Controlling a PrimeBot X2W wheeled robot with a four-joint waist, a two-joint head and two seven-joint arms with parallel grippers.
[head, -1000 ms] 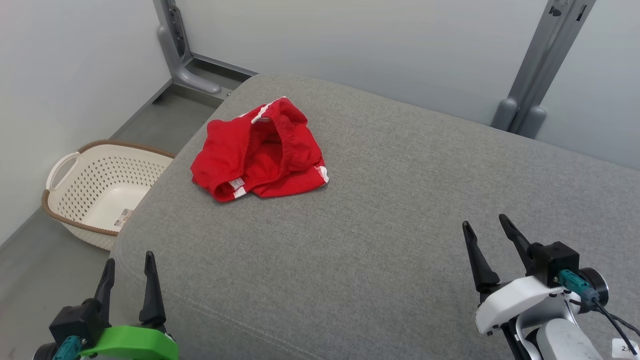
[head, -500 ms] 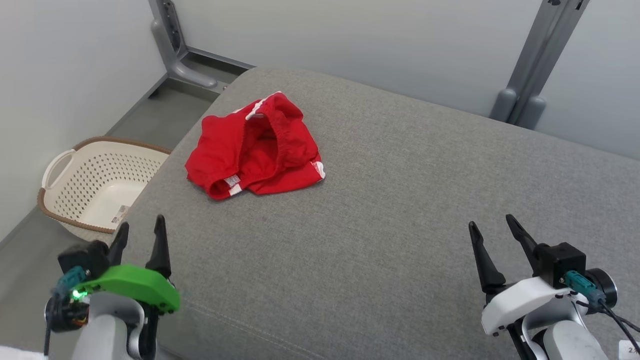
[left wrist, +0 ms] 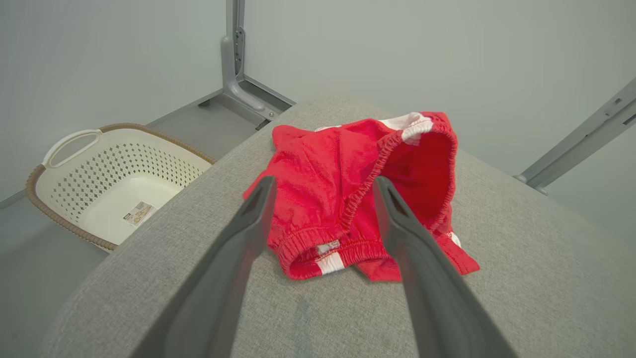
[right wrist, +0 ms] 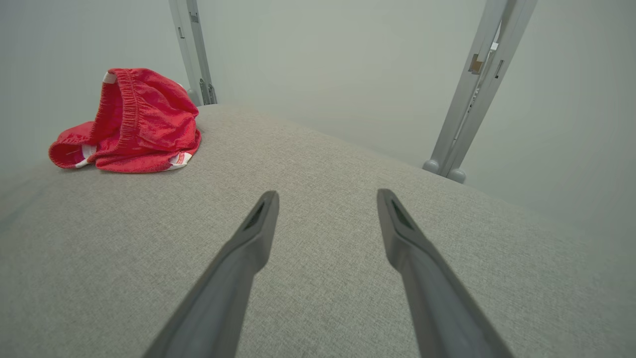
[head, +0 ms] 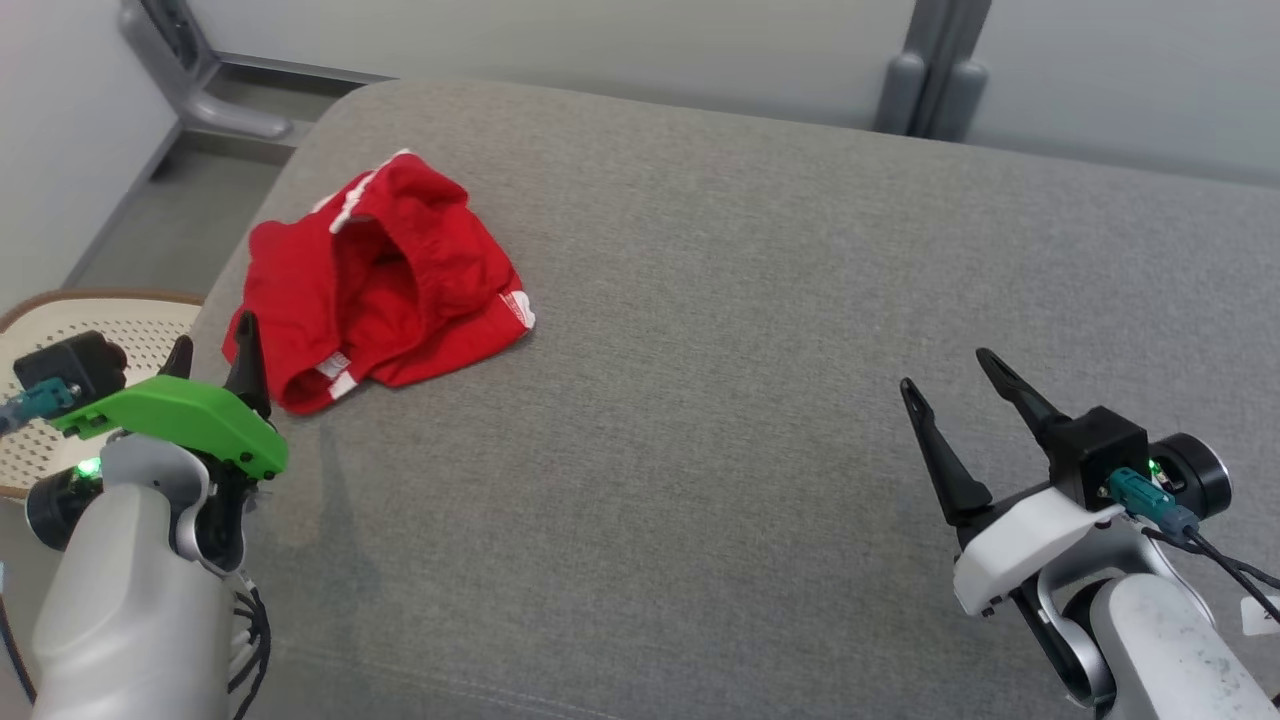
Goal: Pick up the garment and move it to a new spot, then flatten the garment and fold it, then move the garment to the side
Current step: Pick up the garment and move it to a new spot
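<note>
A crumpled pair of red shorts with white trim (head: 375,280) lies near the far left corner of the grey cushioned surface (head: 720,330). My left gripper (head: 215,345) stands open just short of the shorts' near left edge, its tips close to the cloth and not holding it. From the left wrist the shorts (left wrist: 362,194) sit straight beyond the spread fingers (left wrist: 256,214). My right gripper (head: 945,368) is open above the surface at the right, far from the garment. From the right wrist the shorts (right wrist: 134,122) lie far off at the upper left.
A cream perforated laundry basket (head: 40,440) with a brown rim stands on the floor left of the cushion, also in the left wrist view (left wrist: 99,179). Grey metal frame posts (head: 925,70) rise behind the cushion against pale walls. The cushion's left edge drops off beside my left arm.
The head camera has tilted and turned, shifting the whole scene left and up. My left arm has advanced toward the shorts. The shorts lie as before.
</note>
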